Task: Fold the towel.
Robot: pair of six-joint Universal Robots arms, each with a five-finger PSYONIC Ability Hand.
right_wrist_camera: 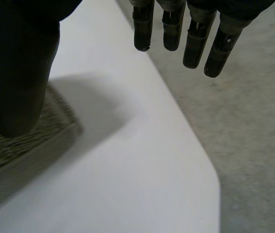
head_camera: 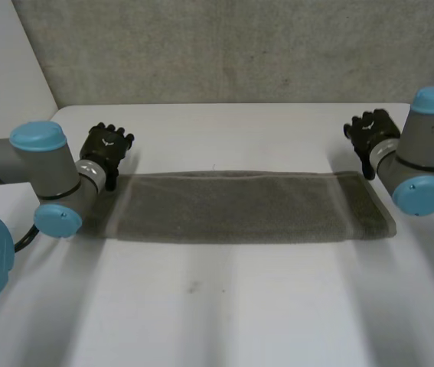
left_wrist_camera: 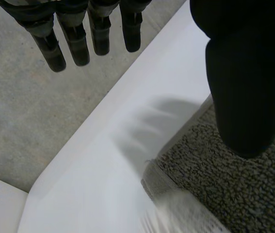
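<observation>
A grey-brown towel [head_camera: 247, 206] lies flat on the white table [head_camera: 224, 306] as a long strip, running from one arm to the other. My left hand [head_camera: 108, 147] hovers just behind the towel's left end, fingers [left_wrist_camera: 79, 46] straight and the thumb [left_wrist_camera: 246, 87] spread apart, holding nothing. The towel's corner [left_wrist_camera: 215, 179] lies below that thumb. My right hand [head_camera: 370, 131] hangs behind the towel's right end, open too, with its fingers [right_wrist_camera: 195, 46] straight over the table's edge and its thumb [right_wrist_camera: 16, 82] above the towel's end [right_wrist_camera: 11, 145].
The table's far edge [head_camera: 224, 105] runs just behind both hands, with bare grey concrete beyond it. Its rounded far corners [right_wrist_camera: 210, 179] lie close to each hand. Bare table spreads in front of the towel.
</observation>
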